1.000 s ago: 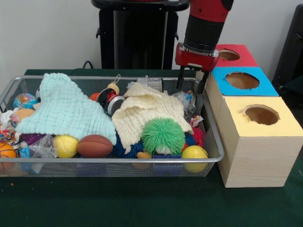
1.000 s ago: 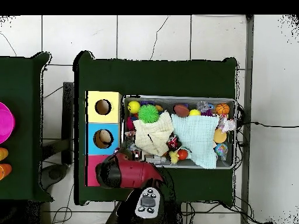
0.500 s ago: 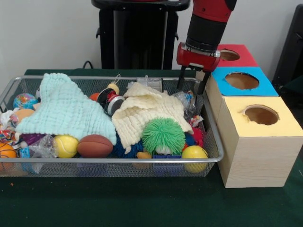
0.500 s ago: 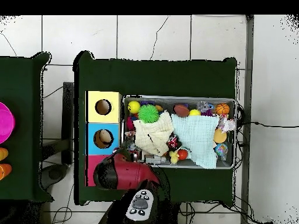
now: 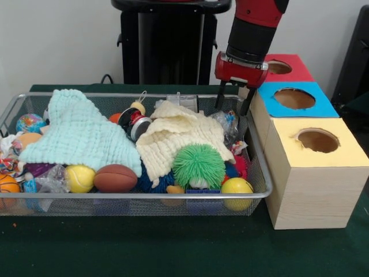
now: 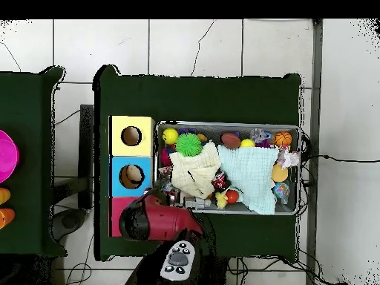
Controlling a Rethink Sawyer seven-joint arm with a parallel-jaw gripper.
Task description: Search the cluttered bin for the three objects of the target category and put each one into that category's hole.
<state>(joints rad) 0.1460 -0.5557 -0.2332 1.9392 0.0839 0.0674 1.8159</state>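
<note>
Wire bin (image 5: 256,193) on the green tabletop (image 5: 173,248), crammed with toys and cloths. Near the front wall: green spiky ball (image 5: 199,165), yellow ball (image 5: 237,187) at the corner nearest the boxes, small brown football (image 5: 115,178), second yellow ball (image 5: 79,178). Draped over the heap: cream cloth (image 5: 173,138) in the middle, pale mint cloth (image 5: 78,133) farther from the boxes. Between the two cloths, a red, black and white toy (image 5: 134,122) with a small yellow piece just behind it. At the end away from the boxes, an orange basketball (image 5: 7,184) and a patterned blue ball (image 5: 30,122). Cannot tell which category is the target one.

Just beside the bin, a row of three boxes, each with a round hole on top: yellow box (image 5: 314,173) nearest the camera, blue box (image 5: 294,99) in the middle, red box (image 5: 285,67) farthest. From overhead, something pale lying inside the blue box's hole (image 6: 132,175).

Hand (image 5: 232,107) hanging above the bin's back corner next to the blue box, two dark fingers (image 5: 219,97) pointing down and spread wide, nothing between them, clear of the clutter. Red and black arm (image 5: 253,29) rising from it out of the top of the front view.
</note>
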